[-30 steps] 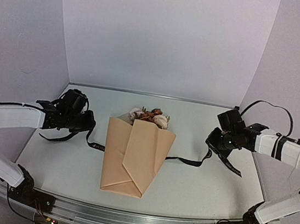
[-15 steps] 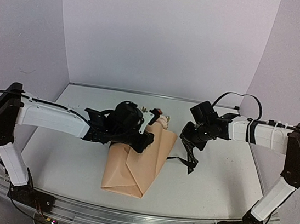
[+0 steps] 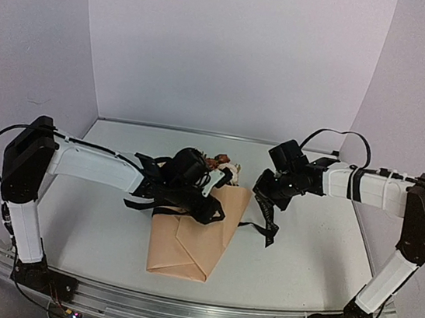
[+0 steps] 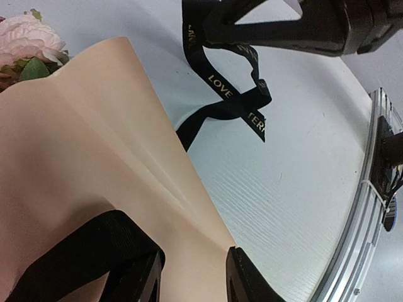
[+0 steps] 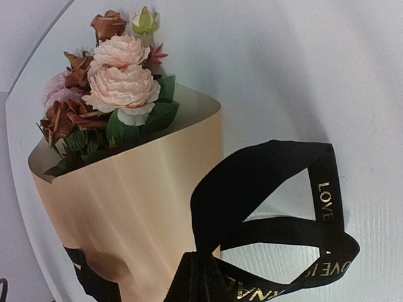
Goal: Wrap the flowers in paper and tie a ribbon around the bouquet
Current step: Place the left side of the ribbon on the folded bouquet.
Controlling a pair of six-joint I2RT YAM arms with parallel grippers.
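At the left of the overhead view, the left arm reaches across to the bouquet (image 3: 186, 238). The left fingers (image 4: 249, 283) are spread just above its paper, gripping nothing that I can make out. A dark woven band beside them may be ribbon, but that close up I can't be sure.

Mid-frame, the wrapping looks done. The paper (image 5: 138, 207) is folded into a cone lying on the bench (image 3: 309, 258), with the flowers (image 5: 119, 82) poking out of the far end. The ribbon (image 5: 264, 170) seems to cross the cone's waist, then loops off to the right, where the right fingers (image 4: 296, 41) pinch it shut above the bench. No knot shows, so I'd judge the tying is still to do.

Towards the lower right, bare bench gives room to draw the tail outward. The cone's folded edge sits close under the left fingers, and the rail (image 3: 177, 311) bounds the bottom of the frame.
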